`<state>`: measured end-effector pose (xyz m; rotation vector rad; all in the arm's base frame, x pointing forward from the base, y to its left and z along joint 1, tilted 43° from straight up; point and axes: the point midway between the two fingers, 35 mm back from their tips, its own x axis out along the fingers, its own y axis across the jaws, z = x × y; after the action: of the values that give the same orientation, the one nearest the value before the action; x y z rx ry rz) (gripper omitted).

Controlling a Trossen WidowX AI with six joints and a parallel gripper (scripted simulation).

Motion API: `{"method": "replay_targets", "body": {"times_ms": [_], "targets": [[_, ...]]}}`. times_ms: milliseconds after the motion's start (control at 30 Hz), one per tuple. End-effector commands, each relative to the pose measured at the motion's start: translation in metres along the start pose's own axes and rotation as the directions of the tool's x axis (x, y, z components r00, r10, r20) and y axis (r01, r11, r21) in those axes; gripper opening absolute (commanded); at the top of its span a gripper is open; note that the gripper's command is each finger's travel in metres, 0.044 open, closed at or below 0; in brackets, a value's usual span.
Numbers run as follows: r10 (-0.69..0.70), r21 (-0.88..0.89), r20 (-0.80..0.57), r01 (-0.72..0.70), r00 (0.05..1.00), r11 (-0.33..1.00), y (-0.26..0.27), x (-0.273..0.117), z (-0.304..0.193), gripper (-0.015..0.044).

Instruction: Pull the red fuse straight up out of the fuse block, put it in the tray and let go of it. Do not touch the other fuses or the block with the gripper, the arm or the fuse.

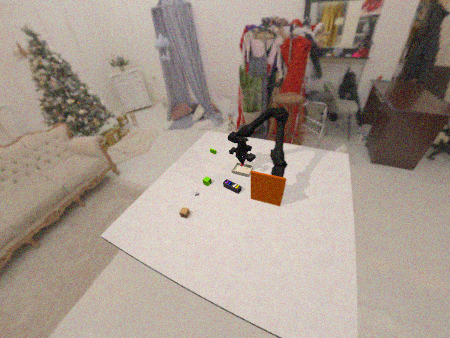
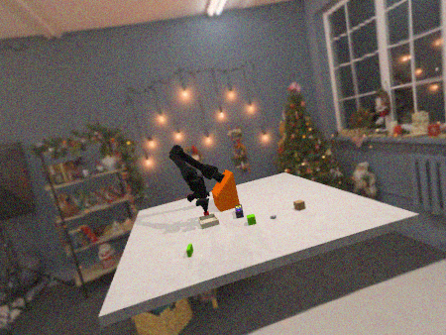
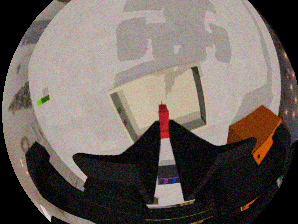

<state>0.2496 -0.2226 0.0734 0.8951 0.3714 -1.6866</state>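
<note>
The red fuse [image 3: 164,121] [image 2: 206,213] is between the fingertips of my gripper [image 3: 163,124] [image 1: 242,162], which is shut on it. In the wrist view the fuse points toward the tray [image 3: 204,102] [image 2: 209,225] [image 1: 242,174], a shallow beige box with grey inner walls. In the top and exterior views the fuse is at or just above the tray; the exact height is hard to tell. The dark fuse block [image 1: 232,186] [image 2: 239,213] with other coloured fuses stands apart from the tray; part of it [image 3: 168,173] shows between the fingers in the wrist view.
An orange panel [image 1: 268,188] [image 2: 226,192] [image 3: 253,127] stands upright near the arm base and the block. A green cube [image 1: 207,181] [image 2: 251,219], a smaller green block [image 1: 213,151] [image 2: 189,250] [image 3: 43,100], a brown cube [image 1: 184,212] [image 2: 299,204] and a tiny grey piece [image 1: 197,193] [image 2: 273,217] lie around.
</note>
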Motion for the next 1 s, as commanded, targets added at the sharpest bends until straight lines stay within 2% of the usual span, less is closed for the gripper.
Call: {"method": "replay_targets", "body": {"times_ms": [0,200,633,733,967], "targets": [[-0.003,-0.006,-0.004,0.003,1.000,1.000,-0.001,0.007,-0.002,0.0000],[-0.003,-0.006,-0.003,0.003,1.000,1.000,-0.002,0.013,-0.001,0.0000],[-0.002,-0.001,0.000,0.002,1.000,1.000,-0.001,0.007,0.000,0.0330],[-0.003,-0.006,-0.004,0.003,1.000,1.000,-0.001,-0.024,-0.002,0.0330],[-0.004,-0.006,-0.005,0.004,1.000,1.000,-0.001,-0.027,-0.002,0.0330]]}}
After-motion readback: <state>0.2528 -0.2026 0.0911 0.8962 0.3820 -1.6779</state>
